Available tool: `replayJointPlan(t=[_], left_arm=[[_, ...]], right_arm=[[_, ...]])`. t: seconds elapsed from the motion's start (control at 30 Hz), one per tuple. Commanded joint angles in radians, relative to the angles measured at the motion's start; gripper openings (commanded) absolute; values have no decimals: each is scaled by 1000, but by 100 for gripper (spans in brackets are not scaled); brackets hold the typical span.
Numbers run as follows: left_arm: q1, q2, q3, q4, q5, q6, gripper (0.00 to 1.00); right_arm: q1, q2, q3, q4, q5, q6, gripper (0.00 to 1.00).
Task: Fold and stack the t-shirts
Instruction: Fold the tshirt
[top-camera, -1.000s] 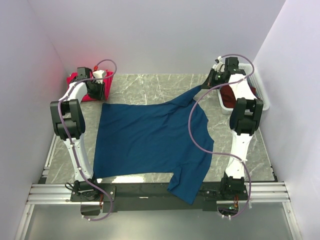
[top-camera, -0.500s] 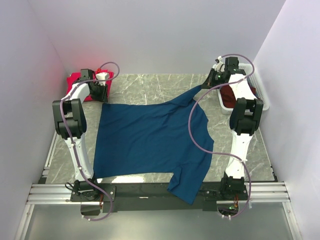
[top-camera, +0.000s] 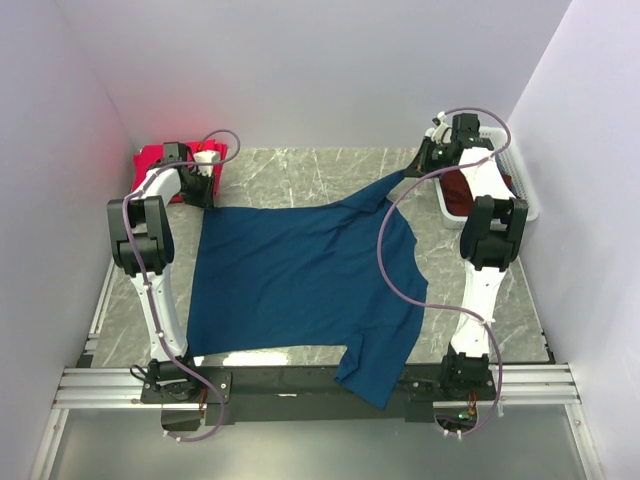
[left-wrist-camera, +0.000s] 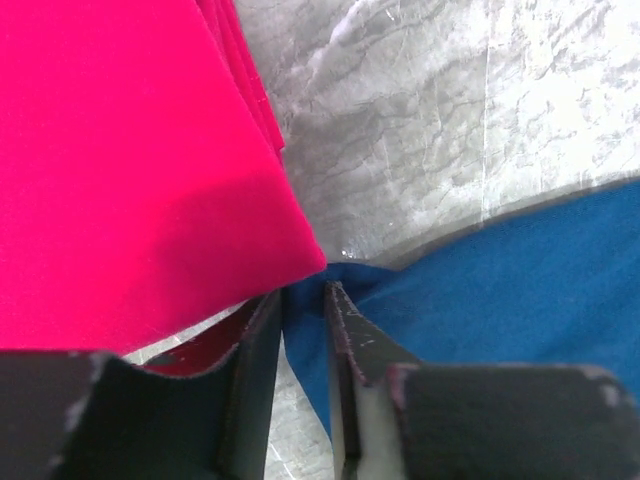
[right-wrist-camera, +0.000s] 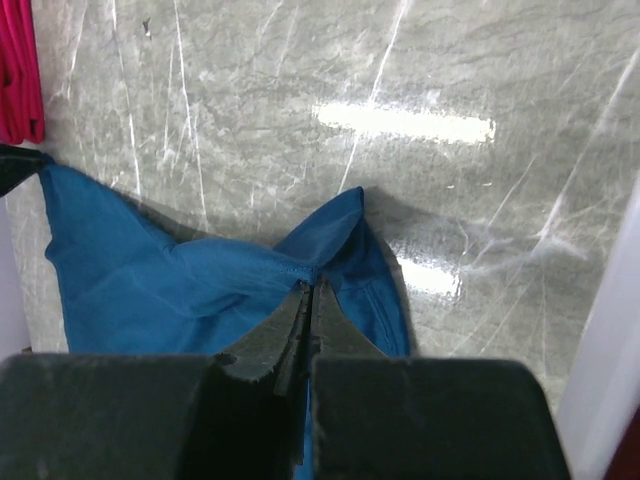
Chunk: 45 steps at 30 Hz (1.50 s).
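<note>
Blue t-shirt (top-camera: 300, 280) lay spread flat across the tabletop (top-camera: 300, 172), one sleeve draped over the near edge. Right claw (right-wrist-camera: 308, 290) was clenched on its far right corner. Left claw (left-wrist-camera: 300, 295) sat at the far left corner, cloth between narrowly parted jaws; I couldn't tell whether it pinched. Folded pink t-shirt (left-wrist-camera: 120, 170) lay just beside that corner. Bare marble ran open between the claws.

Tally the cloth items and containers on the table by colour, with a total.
blue t-shirt: 1
pinkish-red folded pile: 1 (number of shirts in it unclear)
white basket: 1
maroon cloth inside it: 1
Total: 4
</note>
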Motion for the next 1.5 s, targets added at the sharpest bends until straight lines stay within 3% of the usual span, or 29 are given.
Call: replayJointPlan(t=[0.0,0.23,0.53,0.8,1.47], left_arm=[[-5,-13,-9,-9,34,23,24],[-26,-56,-1,1,98,-17,1],[-49,-78,68,96,75,-112,0],[-46,-131,44,285,19,-166,0],[26,-233,-93,298,129,-48,0]], right_arm=[[-15,1,62,5,-3,-22,0],[-41,21,103,20,20,-20,0],[-58,75,203,92,37,1,0],[-34,67,193,142,8,57,0],[-41,-195,-140,76,-152,167,0]])
